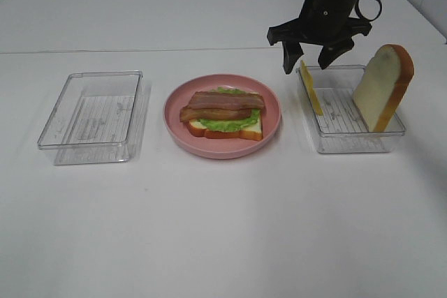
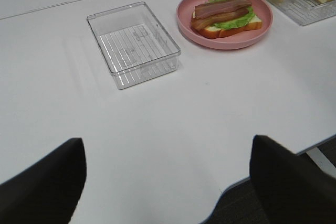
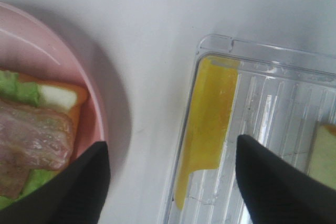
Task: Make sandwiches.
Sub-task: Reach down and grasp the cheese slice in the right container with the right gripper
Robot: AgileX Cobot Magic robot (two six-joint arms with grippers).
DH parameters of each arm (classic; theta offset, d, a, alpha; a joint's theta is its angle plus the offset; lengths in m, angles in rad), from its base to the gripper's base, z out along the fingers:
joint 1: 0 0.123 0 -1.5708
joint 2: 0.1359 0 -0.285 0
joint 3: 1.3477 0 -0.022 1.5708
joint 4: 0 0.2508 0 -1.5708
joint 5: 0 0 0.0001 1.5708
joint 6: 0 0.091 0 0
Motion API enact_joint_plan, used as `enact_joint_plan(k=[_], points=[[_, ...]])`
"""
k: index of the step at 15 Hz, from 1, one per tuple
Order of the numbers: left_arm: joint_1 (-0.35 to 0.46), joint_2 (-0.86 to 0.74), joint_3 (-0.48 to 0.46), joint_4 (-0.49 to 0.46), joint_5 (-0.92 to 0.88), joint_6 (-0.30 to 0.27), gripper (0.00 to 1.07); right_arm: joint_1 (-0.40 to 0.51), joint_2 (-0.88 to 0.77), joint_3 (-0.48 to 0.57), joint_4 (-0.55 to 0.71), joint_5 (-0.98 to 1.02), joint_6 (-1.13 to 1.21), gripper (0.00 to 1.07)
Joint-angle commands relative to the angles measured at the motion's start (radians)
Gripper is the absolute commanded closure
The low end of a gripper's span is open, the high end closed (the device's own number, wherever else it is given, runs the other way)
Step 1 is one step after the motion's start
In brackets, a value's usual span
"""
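A half-built sandwich (image 1: 225, 114) lies on the pink plate (image 1: 176, 125): a bread slice, green lettuce and bacon strips on top. It also shows in the left wrist view (image 2: 224, 15) and partly in the right wrist view (image 3: 37, 129). A yellow cheese slice (image 1: 311, 87) leans on the left wall of the right clear tray (image 1: 349, 143); the right wrist view shows the cheese (image 3: 208, 119) too. A second bread slice (image 1: 383, 86) stands upright in that tray. My right gripper (image 1: 311, 61) is open, hovering just above the cheese. My left gripper (image 2: 168, 182) is open and empty, far from the plate.
An empty clear tray (image 1: 94, 116) sits left of the plate, also seen in the left wrist view (image 2: 134, 43). The white table's near edge (image 2: 231, 195) runs under the left gripper.
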Motion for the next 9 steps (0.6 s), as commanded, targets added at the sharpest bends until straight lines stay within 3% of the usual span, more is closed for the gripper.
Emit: enact_joint_plan(k=[1,9], points=[[-0.001,-0.021,0.005,0.0,-0.009,-0.004,0.26,-0.01,0.018,-0.008,0.006,-0.014,-0.015,0.45],[-0.001,-0.021,0.005,0.0,-0.009,-0.004,0.26,-0.01,0.048,-0.008,0.004,-0.039,-0.015,0.57]])
